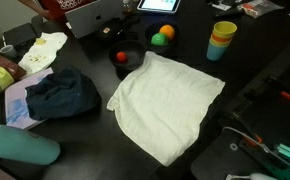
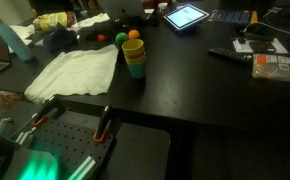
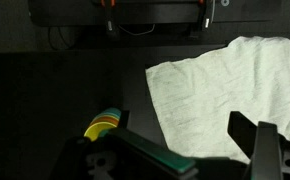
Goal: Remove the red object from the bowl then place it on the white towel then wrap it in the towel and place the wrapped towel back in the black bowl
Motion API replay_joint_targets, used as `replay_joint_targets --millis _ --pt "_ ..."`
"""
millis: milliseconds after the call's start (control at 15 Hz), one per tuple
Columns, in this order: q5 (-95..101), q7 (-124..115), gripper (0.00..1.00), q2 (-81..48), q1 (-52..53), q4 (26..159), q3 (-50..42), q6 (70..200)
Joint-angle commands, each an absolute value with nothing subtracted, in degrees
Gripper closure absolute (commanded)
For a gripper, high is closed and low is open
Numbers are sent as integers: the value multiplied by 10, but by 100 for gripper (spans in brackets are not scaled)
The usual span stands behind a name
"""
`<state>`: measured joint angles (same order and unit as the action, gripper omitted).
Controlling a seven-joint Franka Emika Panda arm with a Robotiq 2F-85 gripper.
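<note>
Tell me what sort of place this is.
Likely an office or lab desk: a lit tablet on a dark worktable, with staged props such as a white towel and stacked cups.

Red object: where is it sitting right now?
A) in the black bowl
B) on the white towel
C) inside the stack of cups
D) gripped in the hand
A: in an exterior view the red object sits inside the black bowl, just off the far corner of the white towel, which lies spread flat on the table.
</note>
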<state>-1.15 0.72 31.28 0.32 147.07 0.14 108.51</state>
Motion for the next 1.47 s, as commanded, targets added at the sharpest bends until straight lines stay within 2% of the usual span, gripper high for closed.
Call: replay_joint_targets --millis 0,933,1200,1400 --pt "-11 7 0 312 4 1469 1 1084" --pt "-50 14 0 298 32 1494 11 1058" --pt "-107 24 0 275 78 1527 37 1092" --pt "-158 30 0 257 111 1556 59 1175"
